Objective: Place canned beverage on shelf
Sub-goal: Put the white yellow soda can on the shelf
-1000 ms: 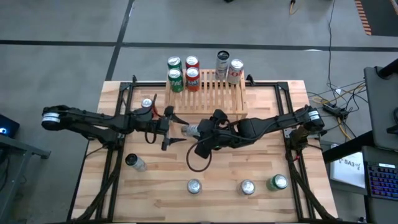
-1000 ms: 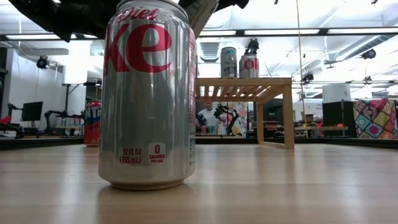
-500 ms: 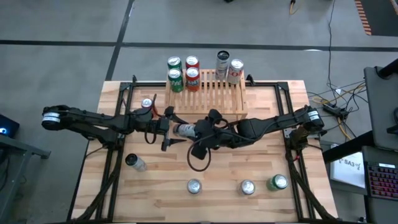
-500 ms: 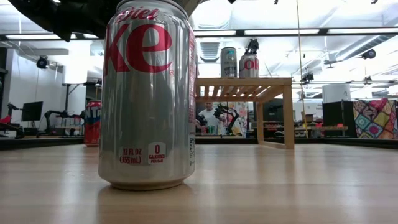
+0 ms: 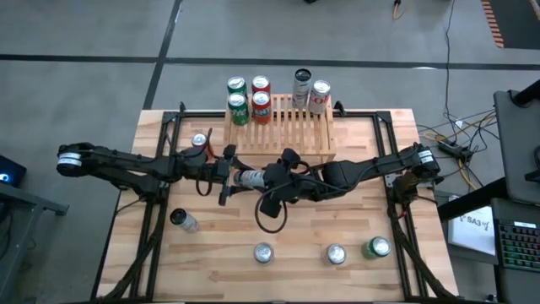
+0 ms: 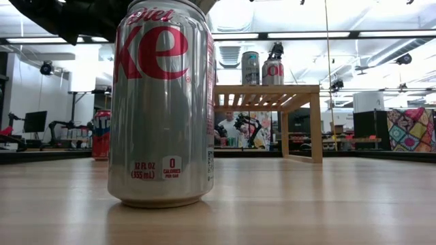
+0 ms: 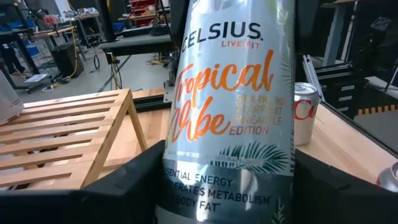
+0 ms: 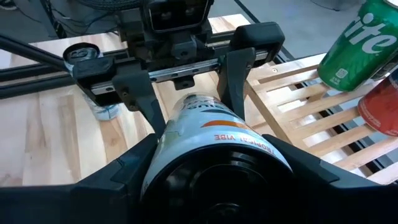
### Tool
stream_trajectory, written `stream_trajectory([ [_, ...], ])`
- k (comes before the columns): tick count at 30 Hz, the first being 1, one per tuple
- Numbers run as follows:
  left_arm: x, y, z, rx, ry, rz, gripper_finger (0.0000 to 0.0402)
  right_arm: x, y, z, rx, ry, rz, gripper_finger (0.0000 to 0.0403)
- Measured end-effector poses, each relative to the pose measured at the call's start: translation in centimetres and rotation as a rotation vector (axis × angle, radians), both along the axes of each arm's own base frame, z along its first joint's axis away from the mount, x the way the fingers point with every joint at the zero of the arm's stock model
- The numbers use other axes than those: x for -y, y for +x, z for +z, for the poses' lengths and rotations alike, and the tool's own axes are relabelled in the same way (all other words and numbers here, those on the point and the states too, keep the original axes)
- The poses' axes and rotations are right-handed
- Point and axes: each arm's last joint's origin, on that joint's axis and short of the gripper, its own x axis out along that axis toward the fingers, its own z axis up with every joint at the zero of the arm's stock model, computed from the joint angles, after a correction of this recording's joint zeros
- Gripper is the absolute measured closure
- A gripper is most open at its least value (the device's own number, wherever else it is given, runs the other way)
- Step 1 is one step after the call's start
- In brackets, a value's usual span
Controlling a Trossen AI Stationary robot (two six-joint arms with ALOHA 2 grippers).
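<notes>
A silver Celsius can (image 5: pixel 251 177) hangs lying about level over the table's middle, in front of the light-wood shelf (image 5: pixel 287 135). My left gripper (image 5: pixel 237 176) reaches in from the left and is shut on the can's left end. My right gripper (image 5: pixel 270 179) comes from the right and is shut on its right end. In the right wrist view the can (image 8: pixel 211 134) runs away from me toward the left gripper (image 8: pixel 189 81). Several cans stand upright on the shelf's far part, among them a green one (image 8: pixel 367 43) and a red one (image 8: pixel 380 106). My left gripper pinches the can's small-print end (image 7: pixel 217 193) between its two fingers (image 7: pixel 127 183), one on each side. The fingers come about level from the table's left and lie along the can, which is clear of the table. My right gripper pinches the can's dark-capped end (image 8: pixel 217 171) between its two fingers (image 8: pixel 124 171). They come from the table's right, slanting a little down, and lie along the can. The can lies nearly level, lifted clear.
Three upright cans (image 5: pixel 264 252) (image 5: pixel 336 253) (image 5: pixel 377 247) stand along the near edge; the leftmost fills the low view (image 6: pixel 163 102). Another can (image 5: pixel 200 141) stands at the left, and one (image 5: pixel 183 220) stands at the near left. Black rails (image 5: pixel 160 169) frame the table.
My right gripper has tipped and swung the can's free end leftward, from a slant to nearly level, bringing it between the left gripper's fingers. The left gripper has kept its place and closed its fingers onto that end.
</notes>
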Motion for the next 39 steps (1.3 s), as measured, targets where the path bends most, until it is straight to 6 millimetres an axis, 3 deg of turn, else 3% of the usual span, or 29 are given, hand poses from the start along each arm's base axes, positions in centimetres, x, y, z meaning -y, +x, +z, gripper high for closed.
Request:
stream_trajectory([
  [9, 0.2, 0.0, 0.4, 0.037, -0.029, -0.062, 0.0163, -0.4, -0.2, 0.6, 0.026, -0.011, 0.028, 0.0087],
  [16, 0.5, 0.0, 0.7, 0.071, -0.039, -0.170, 0.0163, -1.6, -1.9, 2.9, 0.072, -0.032, 0.103, 0.0069],
  [20, 0.8, -0.2, 0.8, 0.102, -0.018, -0.309, 0.0163, -2.6, -3.1, 4.6, 0.098, -0.048, 0.202, 0.0070],
  [24, 1.6, -0.7, 0.8, 0.153, -0.002, -0.590, 0.0163, -3.3, -4.2, 6.3, 0.169, -0.119, 0.273, 0.0075],
  [29, 2.2, -1.7, 0.9, 0.250, -0.008, -0.818, 0.0163, -5.4, -4.3, 5.5, 0.176, -0.224, 0.396, 0.0076],
  [34, 2.2, -2.3, 0.7, 0.307, -0.023, -0.812, 0.0163, -6.0, -3.7, 3.6, 0.211, -0.268, 0.416, 0.0076],
  [39, 2.3, -3.0, 0.5, 0.353, -0.043, -0.828, 0.0163, -6.2, -3.1, 0.3, 0.245, -0.289, 0.423, 0.0076],
])
